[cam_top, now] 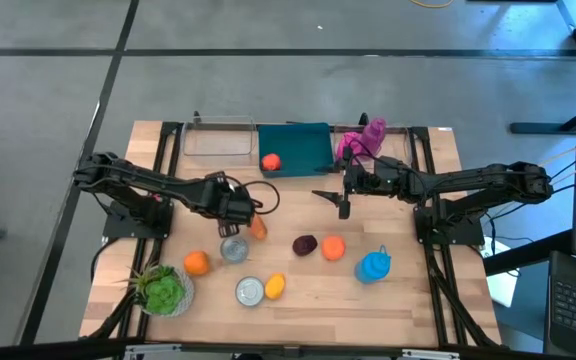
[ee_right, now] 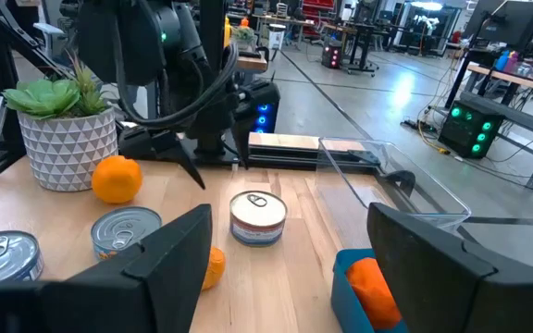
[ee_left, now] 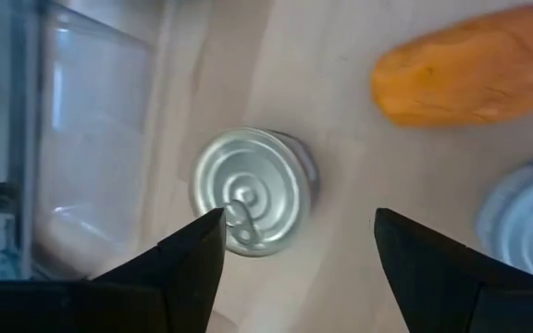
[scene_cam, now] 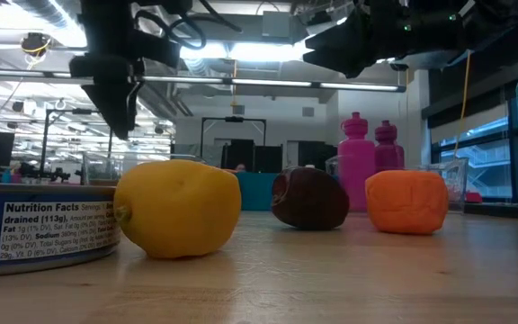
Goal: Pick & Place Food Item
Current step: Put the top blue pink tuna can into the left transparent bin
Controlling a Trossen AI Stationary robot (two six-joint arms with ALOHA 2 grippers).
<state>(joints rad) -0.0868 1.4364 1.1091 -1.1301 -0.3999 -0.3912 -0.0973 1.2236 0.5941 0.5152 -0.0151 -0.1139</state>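
My left gripper (ee_left: 299, 222) stands open, pointing steeply down, above a small silver pull-tab can (ee_left: 253, 190) that stands on the wood table; the fingers are clear of it. The right wrist view shows the same can (ee_right: 257, 217) below that gripper. An orange carrot-like piece (cam_top: 258, 228) lies just beyond the can. My right gripper (cam_top: 343, 197) hangs open and level over the table's middle, with nothing between its fingers (ee_right: 290, 222). A teal bin (cam_top: 298, 140) at the far edge holds a red-orange item (cam_top: 270, 161).
A second can (cam_top: 233, 248), an orange (cam_top: 196, 262), a third can (cam_top: 250, 290), a lemon (cam_top: 275, 286) and a potted plant (cam_top: 163, 290) stand near left. A dark plum (cam_top: 305, 245), an orange lump (cam_top: 333, 247) and a blue bottle (cam_top: 373, 265) are right of centre. A clear box (cam_top: 218, 140) and pink bottles (cam_top: 368, 135) line the far edge.
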